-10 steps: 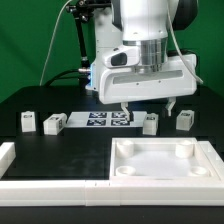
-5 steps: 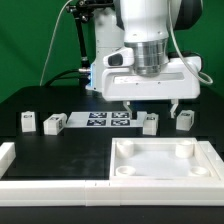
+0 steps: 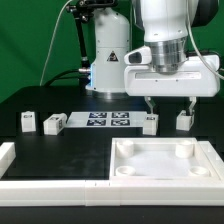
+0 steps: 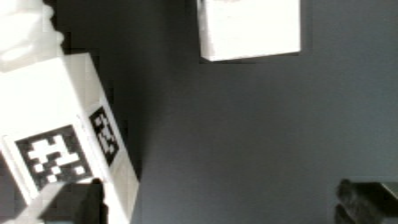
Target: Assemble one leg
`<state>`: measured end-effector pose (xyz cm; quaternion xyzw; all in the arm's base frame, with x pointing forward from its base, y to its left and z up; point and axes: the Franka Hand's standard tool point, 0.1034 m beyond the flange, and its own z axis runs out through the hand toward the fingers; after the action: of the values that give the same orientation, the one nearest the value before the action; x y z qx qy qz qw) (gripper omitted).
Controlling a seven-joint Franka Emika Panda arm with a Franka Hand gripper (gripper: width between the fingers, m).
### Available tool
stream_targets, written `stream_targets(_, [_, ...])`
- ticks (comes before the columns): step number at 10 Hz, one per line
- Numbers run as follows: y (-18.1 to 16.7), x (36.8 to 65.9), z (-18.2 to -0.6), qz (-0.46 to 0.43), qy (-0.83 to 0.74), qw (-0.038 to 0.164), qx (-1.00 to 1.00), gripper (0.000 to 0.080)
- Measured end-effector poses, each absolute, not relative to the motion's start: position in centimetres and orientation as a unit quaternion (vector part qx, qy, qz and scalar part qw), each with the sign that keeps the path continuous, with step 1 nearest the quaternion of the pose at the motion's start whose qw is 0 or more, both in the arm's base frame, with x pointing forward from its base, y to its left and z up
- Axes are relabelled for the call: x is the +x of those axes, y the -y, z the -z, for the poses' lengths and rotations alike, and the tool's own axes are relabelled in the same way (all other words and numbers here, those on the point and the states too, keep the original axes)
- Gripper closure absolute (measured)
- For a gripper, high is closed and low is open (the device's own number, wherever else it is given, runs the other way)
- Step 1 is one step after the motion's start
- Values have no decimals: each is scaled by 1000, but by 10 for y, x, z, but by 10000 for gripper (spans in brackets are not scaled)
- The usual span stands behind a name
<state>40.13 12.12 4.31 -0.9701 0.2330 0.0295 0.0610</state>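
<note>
Several small white legs stand in a row on the black table: two at the exterior view's left (image 3: 27, 121) (image 3: 54, 123) and two at its right (image 3: 150, 123) (image 3: 184, 120). My gripper (image 3: 170, 104) is open and empty, hovering just above the two right legs, one finger beside the far-right leg and the other over bare table. In the wrist view the gripper (image 4: 217, 200) has bare table between its fingers. A tagged leg (image 4: 71, 140) lies close beside one fingertip (image 4: 63, 200), and another white leg (image 4: 249, 28) lies farther off.
The large white tray-like piece (image 3: 165, 180) with round corner sockets lies at the front right. The marker board (image 3: 108, 119) lies between the pairs of legs. A white border piece (image 3: 12, 165) runs along the front left. The arm's base stands behind.
My gripper has moved toward the exterior view's right, from over the marker board's end to above the two right legs. It stays open. The legs have not moved.
</note>
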Motion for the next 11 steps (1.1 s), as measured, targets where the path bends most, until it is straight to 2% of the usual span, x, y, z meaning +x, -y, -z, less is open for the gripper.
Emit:
stream_targets(3, [-117,398,-42,-61,-214,60,-973,150])
stream_targets(6, [-116,391,-40,-159,-203,68,-964,150])
stream_targets(7, [-121,382,-43,-209,-196,69,-955,150])
stream_targets(11, [-133,378,-55,-357,-191,88,-910,150])
